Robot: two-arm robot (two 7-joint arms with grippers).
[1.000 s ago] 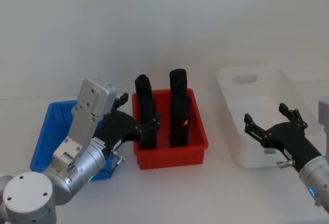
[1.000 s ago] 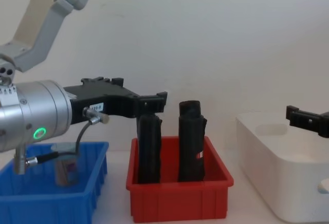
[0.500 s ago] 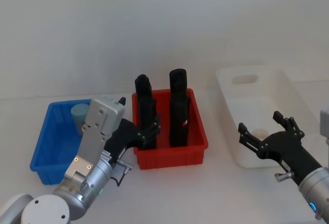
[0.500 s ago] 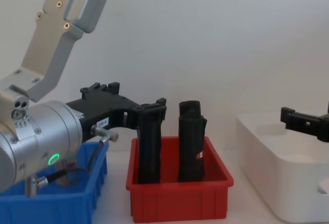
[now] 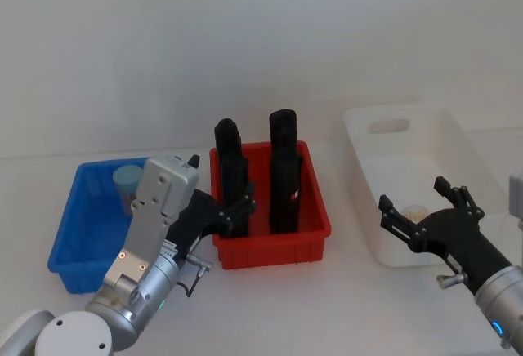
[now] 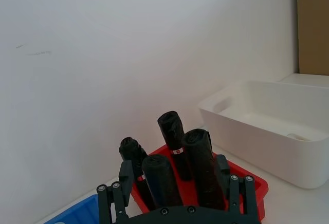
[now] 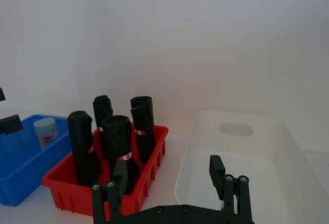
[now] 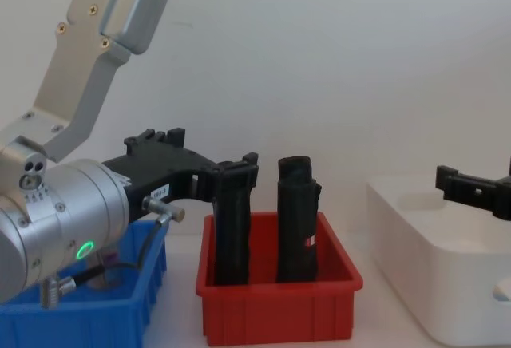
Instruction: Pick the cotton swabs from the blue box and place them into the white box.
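Observation:
The blue box (image 5: pixel 75 233) sits at the left with one tub of cotton swabs (image 5: pixel 126 182) standing in its far corner; the right wrist view shows that tub (image 7: pixel 46 130) too. My left gripper (image 5: pixel 219 181) hovers open and empty between the blue box and the red bin, near the bin's left wall. The white box (image 5: pixel 372 140) stands at the right with a second cotton swab tub (image 5: pixel 415 210) lying on its floor. Over that box's near edge my right gripper (image 5: pixel 414 196) is open with nothing in it.
A red bin (image 5: pixel 274 251) holding tall black rolls (image 5: pixel 283 168) stands between the two boxes. In the chest view my left arm (image 8: pixel 64 212) looms large over the blue box (image 8: pixel 88 320), beside the red bin (image 8: pixel 279 308). A plain wall is behind.
My left arm has drawn back off the blue box, uncovering the tub there. My right gripper has pulled back toward me, revealing the tub in the white box.

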